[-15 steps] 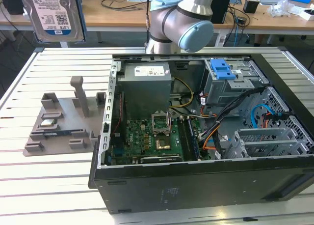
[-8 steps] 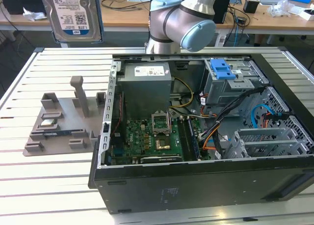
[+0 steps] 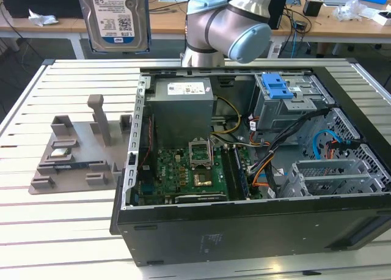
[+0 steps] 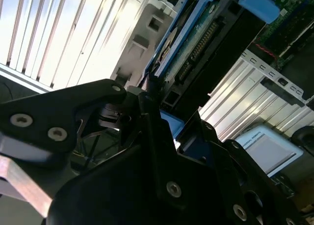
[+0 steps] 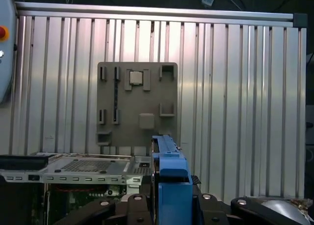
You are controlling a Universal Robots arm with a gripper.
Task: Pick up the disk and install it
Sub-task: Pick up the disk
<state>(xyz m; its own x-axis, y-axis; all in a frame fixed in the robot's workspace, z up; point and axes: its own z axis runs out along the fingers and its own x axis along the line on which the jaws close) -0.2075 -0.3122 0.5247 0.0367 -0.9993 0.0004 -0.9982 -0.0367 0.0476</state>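
Observation:
The disk [image 3: 118, 16], silver-grey with a white and blue label, hangs upright high above the table at the exterior view's upper left, behind the case's left corner. In the first wrist view its bright blue carrier frame [image 5: 170, 161] stands edge-on between the black fingers of my gripper [image 5: 171, 188], which is shut on it. The second wrist view shows the disk [image 4: 196, 41] from close up, its connector edge and blue frame sticking out past the gripper [image 4: 158, 104]. It sits well above the open computer case [image 3: 131, 170].
Inside the case are a grey power supply box [image 3: 182, 106], a motherboard [image 3: 189, 173], cables and a blue-handled drive cage [image 3: 287, 96]. A grey fixture plate [image 3: 73, 154] with small parts lies on the slatted table at the exterior view's left. The arm [image 3: 229, 23] rises behind the case.

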